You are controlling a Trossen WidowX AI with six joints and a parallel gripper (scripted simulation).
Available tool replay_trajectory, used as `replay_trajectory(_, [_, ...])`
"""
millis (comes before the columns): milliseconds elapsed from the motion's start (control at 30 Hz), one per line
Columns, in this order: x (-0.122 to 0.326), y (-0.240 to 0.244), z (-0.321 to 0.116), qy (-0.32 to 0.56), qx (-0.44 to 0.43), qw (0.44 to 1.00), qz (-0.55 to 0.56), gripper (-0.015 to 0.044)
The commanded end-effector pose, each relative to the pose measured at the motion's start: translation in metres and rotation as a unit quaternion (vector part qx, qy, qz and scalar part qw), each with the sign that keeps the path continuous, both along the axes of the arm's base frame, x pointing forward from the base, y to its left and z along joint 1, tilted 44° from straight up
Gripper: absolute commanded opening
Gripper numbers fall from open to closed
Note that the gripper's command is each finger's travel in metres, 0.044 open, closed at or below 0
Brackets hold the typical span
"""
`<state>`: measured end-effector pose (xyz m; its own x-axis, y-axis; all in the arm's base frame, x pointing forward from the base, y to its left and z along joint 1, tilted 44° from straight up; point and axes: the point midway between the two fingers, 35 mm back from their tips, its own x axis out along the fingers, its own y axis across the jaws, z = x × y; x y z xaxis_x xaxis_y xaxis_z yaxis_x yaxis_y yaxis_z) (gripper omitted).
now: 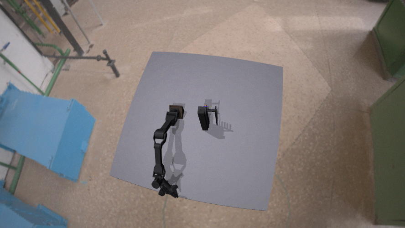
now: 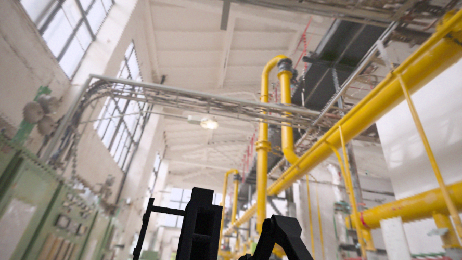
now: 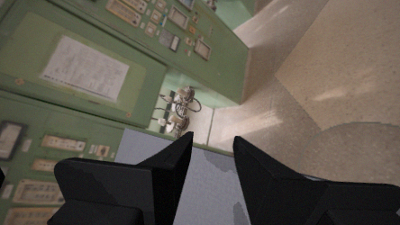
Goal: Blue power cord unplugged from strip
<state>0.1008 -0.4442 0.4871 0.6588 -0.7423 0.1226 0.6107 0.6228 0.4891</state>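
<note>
Black and tall, a block (image 1: 202, 119) (image 2: 216, 229) that may be the strip stands near the middle of the top view. A tiny blue and orange bit (image 1: 205, 106) shows by its top end; I can't tell if that is the cord. The hand (image 1: 175, 191) (image 3: 213, 139) is well apart from the block, at the bottom, left of the middle.

In the exterior view, the block is at the bottom, with square hollows and a thin bar on its left. The arm (image 2: 284, 227) is to its right.

In the wrist view, the hand's fingers are a bit apart, with just a gap between them.

our industrial hall, windows (image 2: 69, 35) at upper left
we see yellow pipes (image 2: 365, 119) at right, a glowing lamp (image 2: 209, 123) near the middle.
</note>
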Motion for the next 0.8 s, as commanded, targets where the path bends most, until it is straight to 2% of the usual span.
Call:
replay_trajectory(0, [0.04, 0.009, -0.007, 0.015, 0.0, 1.0, 0.026, 0.016])
replay_trajectory(400, [0.16, 0.048, -0.041, 0.064, 0.011, 0.991, 0.119, 0.016])
replay_trajectory(767, [0.274, 0.13, -0.095, 0.142, 0.025, 0.963, 0.229, 0.016])
